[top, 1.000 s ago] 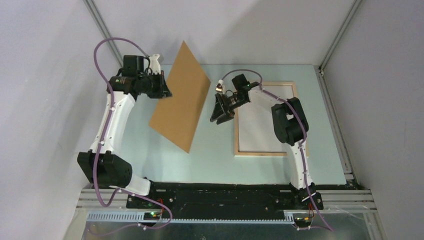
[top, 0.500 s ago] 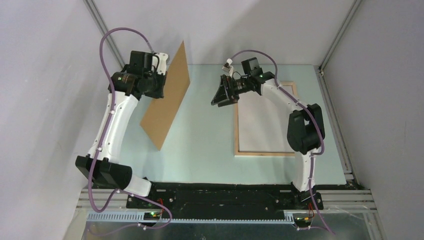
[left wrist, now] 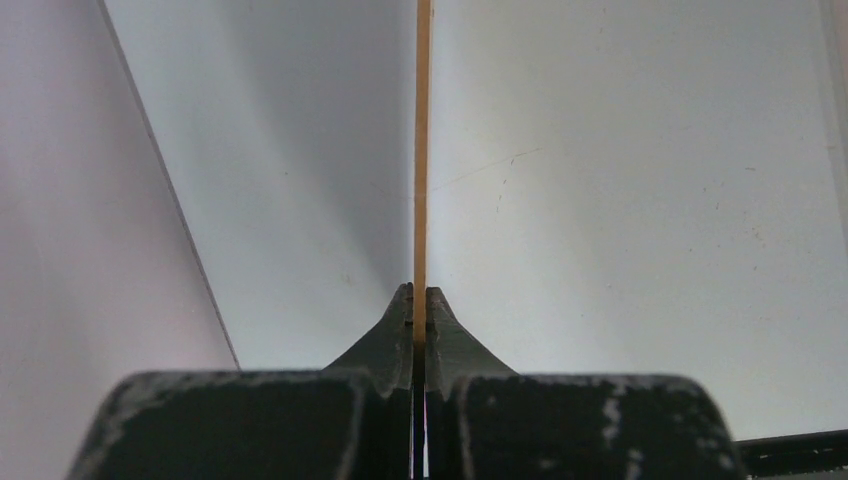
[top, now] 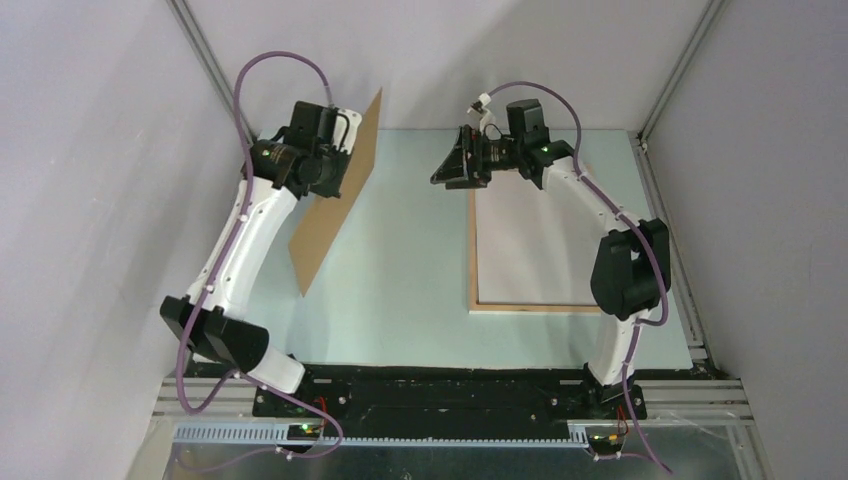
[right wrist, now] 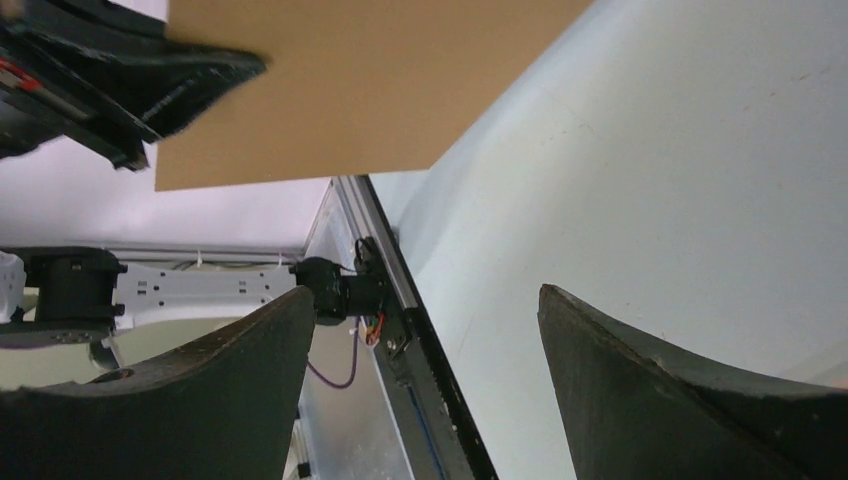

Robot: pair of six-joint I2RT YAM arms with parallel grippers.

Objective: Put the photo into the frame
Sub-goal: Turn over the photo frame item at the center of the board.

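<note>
The thin, plain brown backing board [top: 335, 205] is gripped along one edge by the closed left end effector [top: 330, 172] and is held steeply tilted. Whether its lower corner touches the pale blue-green worktop [top: 410, 260] cannot be told. The right end effector [top: 452, 167] is held with its jaws spread wide and nothing between them, facing the board. The large rectangular pale-wood frame [top: 525, 307] lies flat on the worktop just behind it, under its arm. The photo cannot be made out with certainty.
</note>
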